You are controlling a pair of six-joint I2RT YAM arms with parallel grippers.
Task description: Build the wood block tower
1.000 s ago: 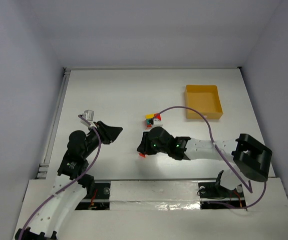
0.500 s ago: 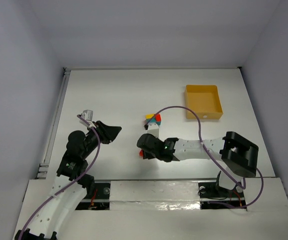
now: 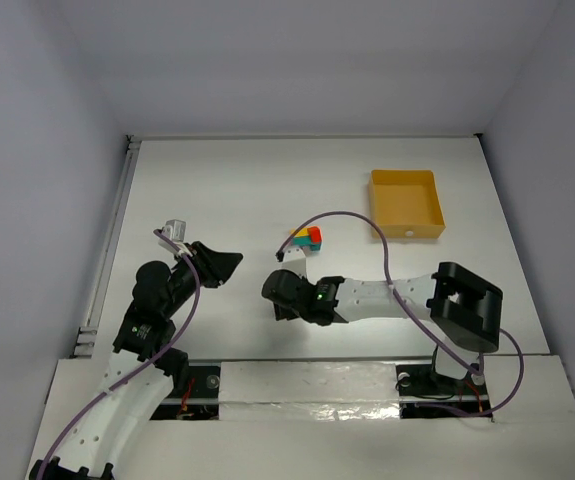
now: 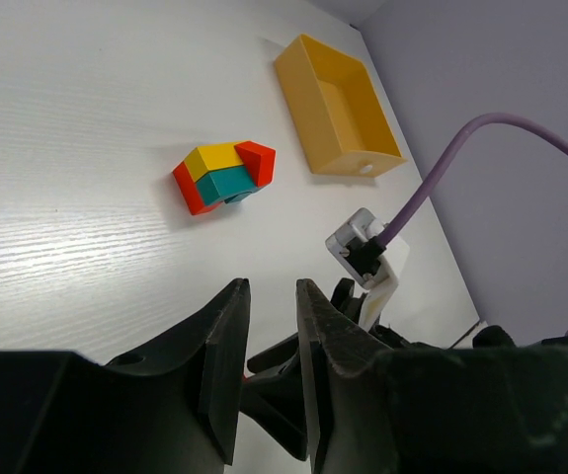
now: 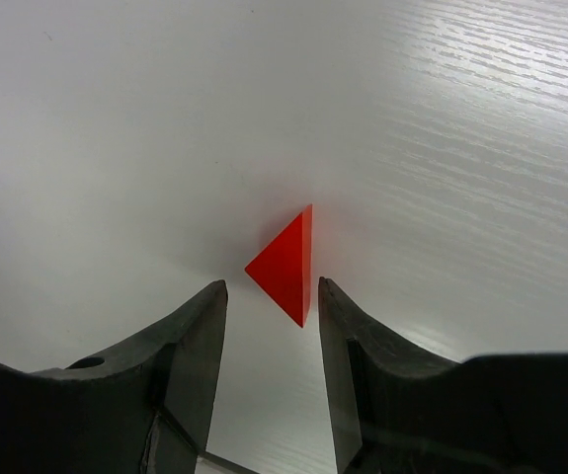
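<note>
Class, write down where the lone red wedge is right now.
In the right wrist view the red wedge lies on the table between the open right gripper's fingertips, apart from the block stack.

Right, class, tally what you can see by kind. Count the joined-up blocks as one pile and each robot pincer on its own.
pincers: 2 (left pincer, right pincer)
block pile: 1
loose red wedge: 1
yellow-orange tray: 1
Total: 5
</note>
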